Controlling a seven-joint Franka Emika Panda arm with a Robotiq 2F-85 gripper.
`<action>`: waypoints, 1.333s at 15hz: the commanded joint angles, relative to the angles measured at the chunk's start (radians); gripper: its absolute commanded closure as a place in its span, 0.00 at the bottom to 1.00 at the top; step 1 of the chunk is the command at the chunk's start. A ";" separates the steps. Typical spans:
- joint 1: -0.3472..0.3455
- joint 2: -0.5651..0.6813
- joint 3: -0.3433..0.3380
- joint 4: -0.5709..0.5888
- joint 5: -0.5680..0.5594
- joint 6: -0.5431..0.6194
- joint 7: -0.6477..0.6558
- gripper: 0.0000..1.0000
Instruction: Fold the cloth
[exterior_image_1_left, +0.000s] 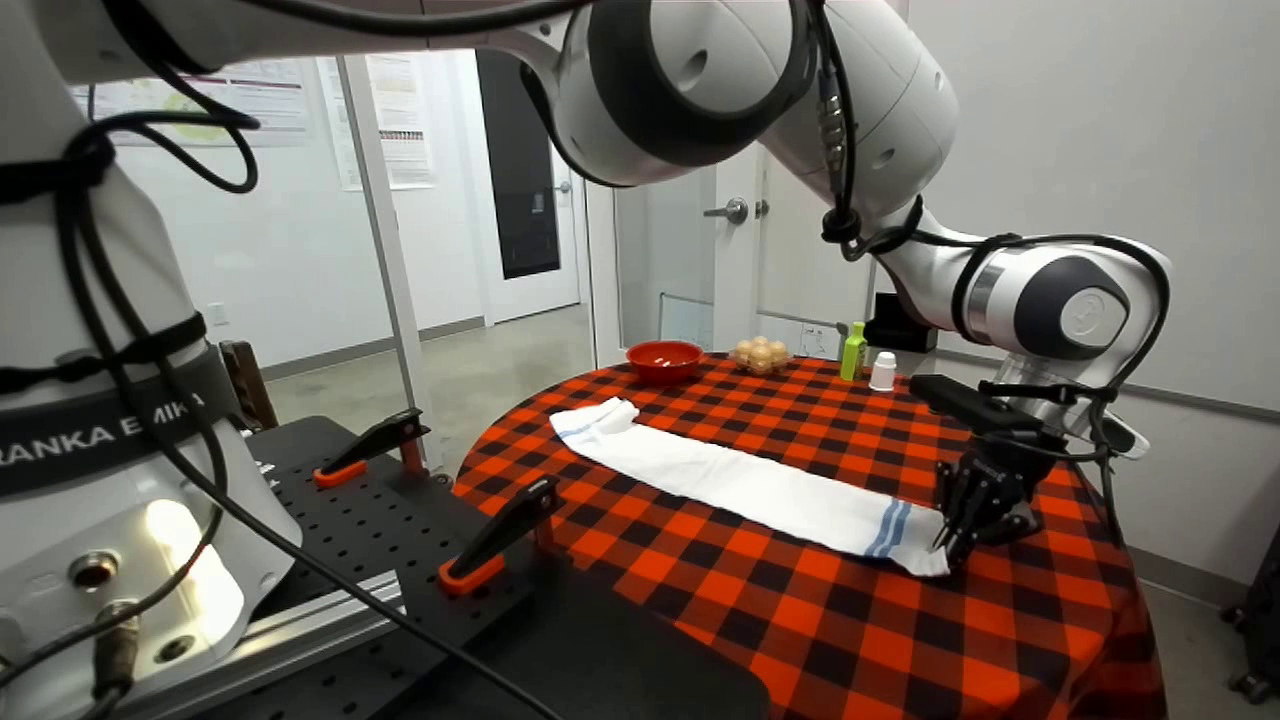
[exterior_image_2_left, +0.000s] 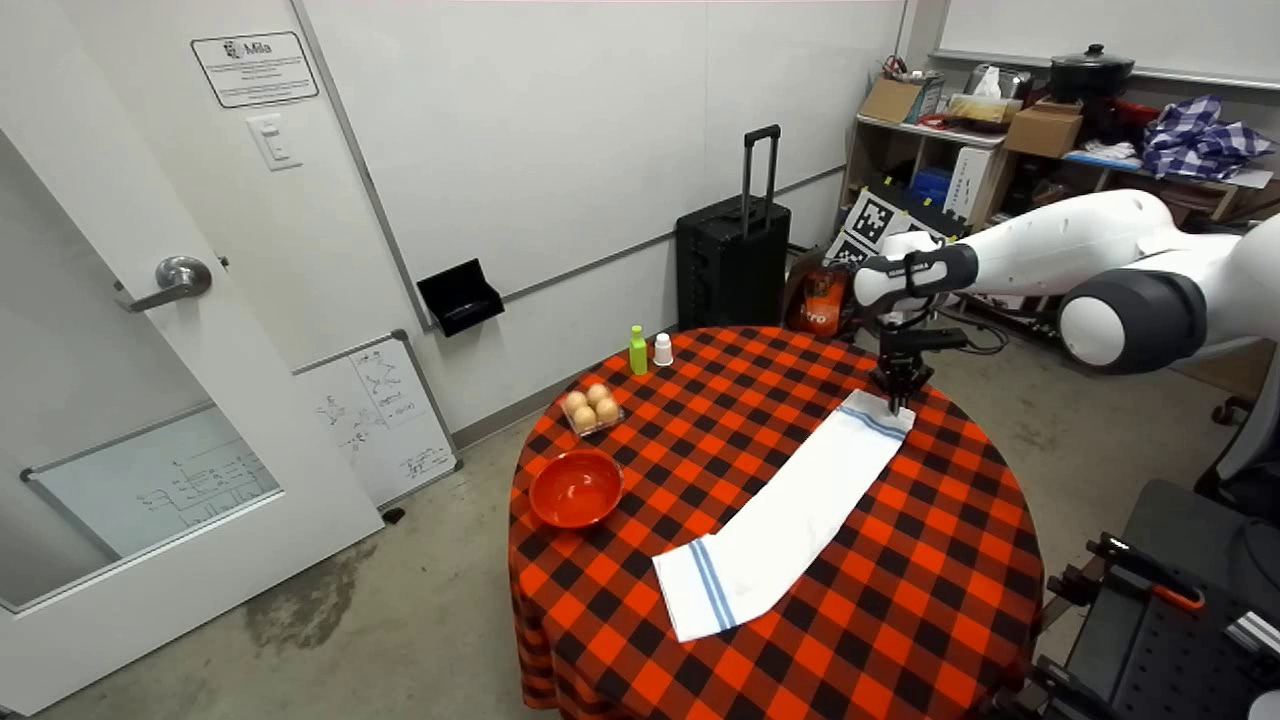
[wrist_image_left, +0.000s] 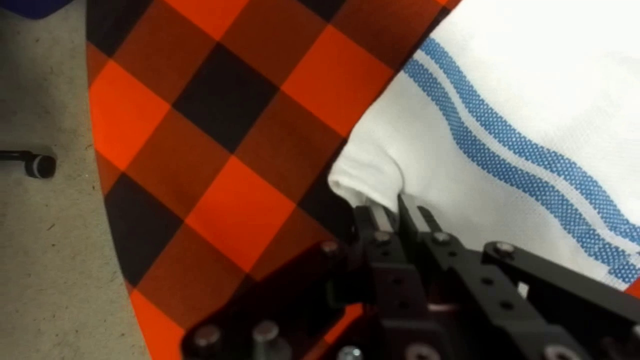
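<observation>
The cloth (exterior_image_1_left: 760, 485) is a long white strip with blue stripes near both ends. It lies stretched across the table, as also seen in another exterior view (exterior_image_2_left: 800, 505). Its far end from the gripper is bent at an angle with a raised fold. My gripper (exterior_image_1_left: 950, 545) is low at the striped end near the table edge, also visible in an exterior view (exterior_image_2_left: 895, 402). In the wrist view, the gripper's fingers (wrist_image_left: 391, 210) are close together with a corner of the cloth (wrist_image_left: 565, 90) pinched between them. The cloth there is curled over one fingertip.
The red-and-black checkered tablecloth (exterior_image_2_left: 940, 560) covers the round table. A red bowl (exterior_image_2_left: 577, 488), a clear pack of eggs (exterior_image_2_left: 592, 410), a green bottle (exterior_image_2_left: 638, 352) and a white bottle (exterior_image_2_left: 663, 350) stand along the far side. Clamps (exterior_image_1_left: 500, 535) sit on the robot's black base.
</observation>
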 joint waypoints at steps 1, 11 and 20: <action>-0.010 0.000 -0.007 0.037 0.003 -0.005 0.031 0.98; -0.006 -0.002 -0.016 0.105 -0.013 -0.006 0.078 0.98; 0.004 0.004 -0.020 0.171 -0.028 -0.013 0.098 0.98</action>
